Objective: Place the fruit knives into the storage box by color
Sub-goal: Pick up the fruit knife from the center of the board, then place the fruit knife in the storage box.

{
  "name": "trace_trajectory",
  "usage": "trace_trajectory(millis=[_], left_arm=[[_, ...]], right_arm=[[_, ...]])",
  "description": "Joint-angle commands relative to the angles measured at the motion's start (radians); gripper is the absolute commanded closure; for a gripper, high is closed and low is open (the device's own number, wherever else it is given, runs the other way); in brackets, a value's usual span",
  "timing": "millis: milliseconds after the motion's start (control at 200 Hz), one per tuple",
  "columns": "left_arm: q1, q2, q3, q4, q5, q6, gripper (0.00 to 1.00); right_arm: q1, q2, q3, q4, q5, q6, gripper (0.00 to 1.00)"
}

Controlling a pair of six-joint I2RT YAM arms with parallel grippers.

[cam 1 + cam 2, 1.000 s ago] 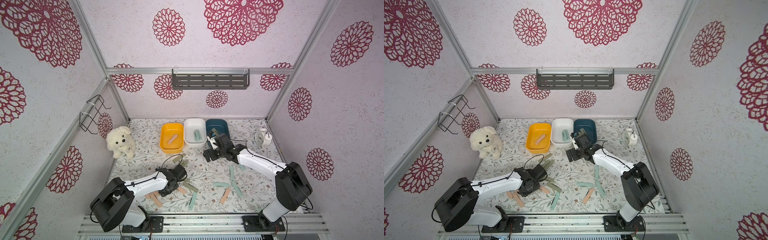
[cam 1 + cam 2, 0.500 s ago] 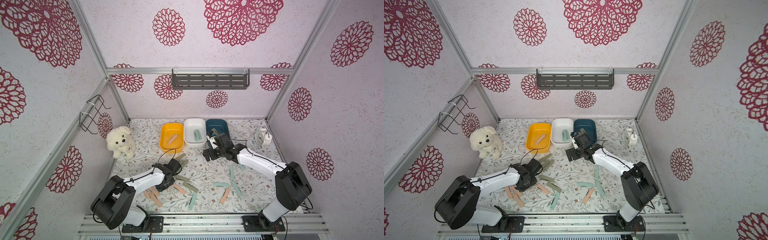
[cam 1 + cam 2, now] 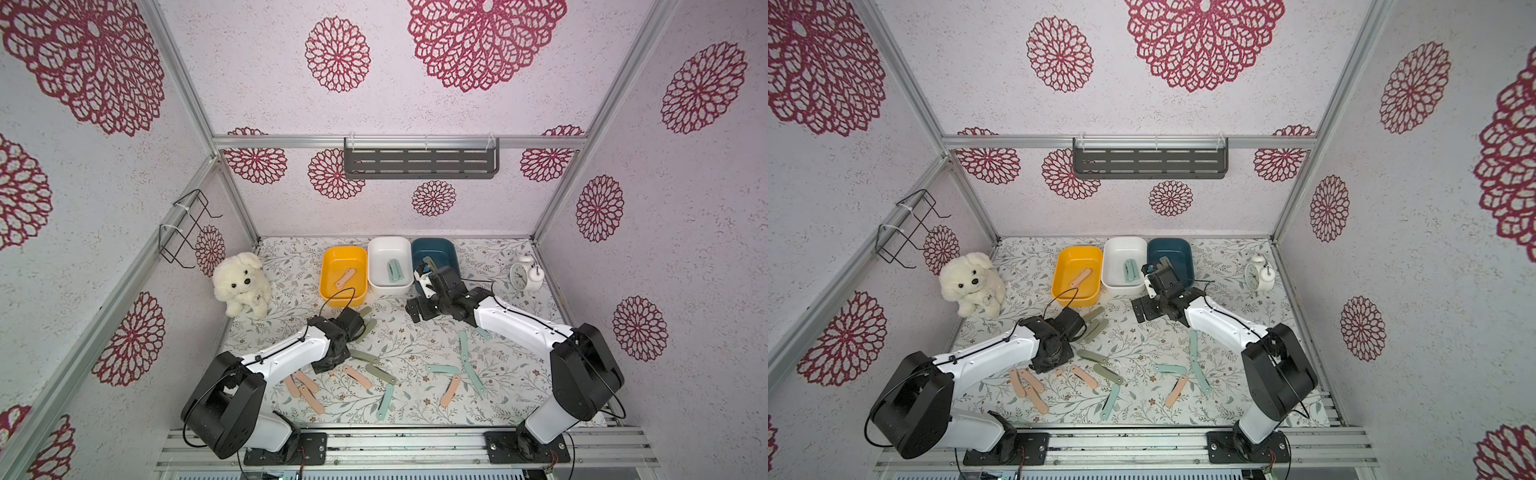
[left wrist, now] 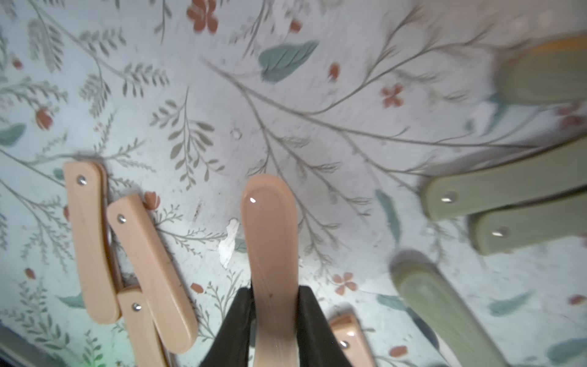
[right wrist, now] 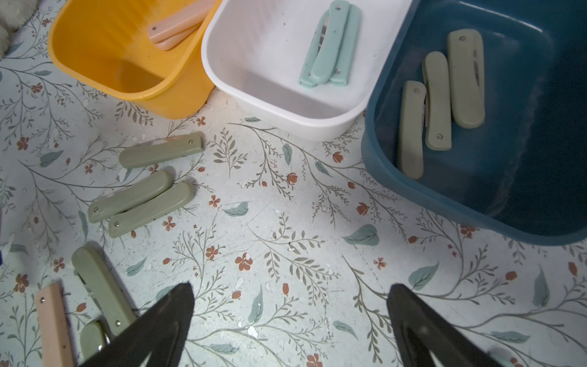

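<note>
My left gripper [image 4: 274,297] is shut on a peach-pink fruit knife [image 4: 270,241], whose rounded end sticks out past the fingers over the floral mat. In both top views this gripper [image 3: 327,365] [image 3: 1050,365] points down at the left front, next to loose pink knives [image 3: 305,380]. My right gripper [image 5: 290,305] [image 3: 417,309] hangs open and holds nothing, in front of the blue storage box [image 5: 524,190]. That box holds sage-green knives [image 5: 438,101]. The white box [image 5: 254,47] holds teal ones [image 5: 330,44]. The yellow box [image 5: 95,63] holds pink ones [image 5: 178,23].
Sage-green knives [image 5: 143,200] lie before the yellow box. Teal knives [image 3: 442,368] and more pink and sage ones are scattered at the front. A plush dog [image 3: 243,282] sits at the left, an alarm clock [image 3: 524,274] at the right back.
The left gripper has shifted a little left and toward the back and has shut on the pink knife. The right arm has not moved.
</note>
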Motion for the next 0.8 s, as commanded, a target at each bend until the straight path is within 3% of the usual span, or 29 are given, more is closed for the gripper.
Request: trace_trajectory(millis=[0, 245, 390, 650, 795], left_arm=[[0.040, -0.012, 0.093, -0.057, -0.025, 0.124, 0.85], [0.186, 0.170, 0.445, -0.084, -0.006, 0.408, 0.88], [0.260, 0.382, 0.695, -0.100, 0.054, 0.523, 0.90], [0.316, 0.820, 1.187, -0.214, 0.111, 0.663, 0.90], [0.340, 0.986, 1.384, -0.273, 0.107, 0.747, 0.81]], right_arm=[[0.006, 0.004, 0.046, 0.013, -0.012, 0.020, 0.01], [0.011, 0.066, 0.093, 0.061, -0.050, 0.016, 0.01], [0.023, 0.146, 0.149, 0.095, -0.092, 0.006, 0.01], [0.025, 0.263, 0.248, 0.106, -0.131, -0.014, 0.01], [0.022, 0.274, 0.260, 0.095, -0.115, -0.038, 0.01]])
